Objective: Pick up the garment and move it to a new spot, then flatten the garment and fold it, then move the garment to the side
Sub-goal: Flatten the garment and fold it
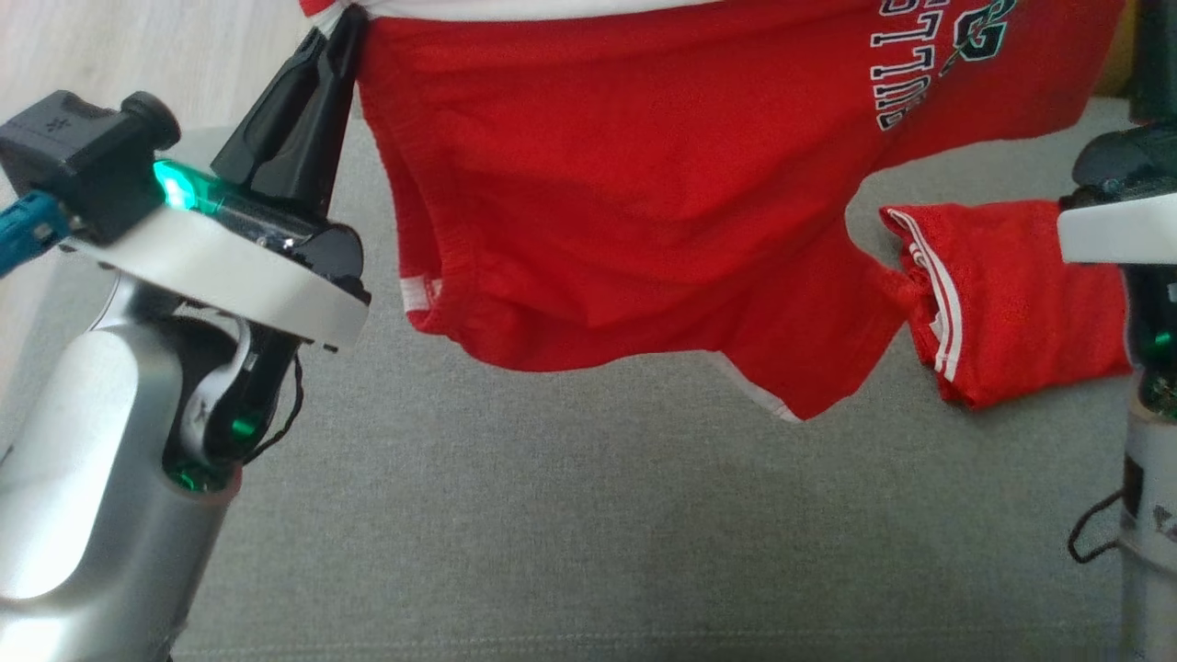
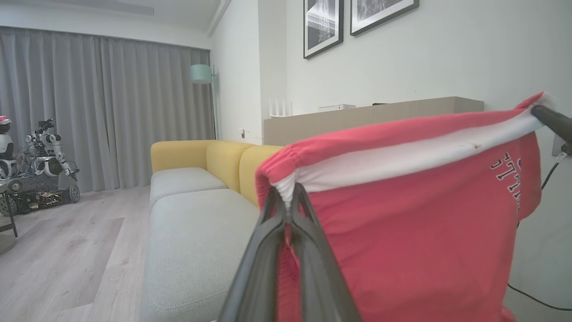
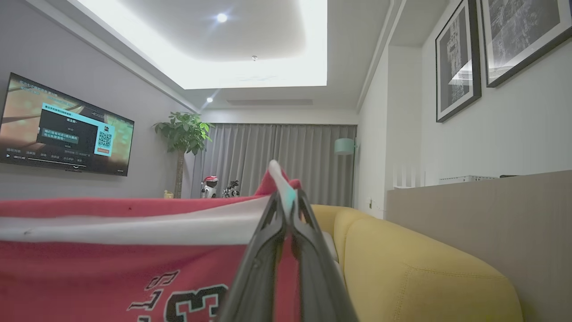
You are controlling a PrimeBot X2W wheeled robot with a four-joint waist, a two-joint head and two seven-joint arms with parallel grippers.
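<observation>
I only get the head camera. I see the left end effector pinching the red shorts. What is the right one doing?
Observer: The right end effector is shut on a corner of the white waistband of the red shorts.
Operator: Is the waistband all saggy in the middle?
Observer: No. In the left wrist view it runs nearly straight from the left end effector across to the right one.
Operator: What else is in the room?
Observer: A second robot stands on the floor by the grey curtains.
</observation>
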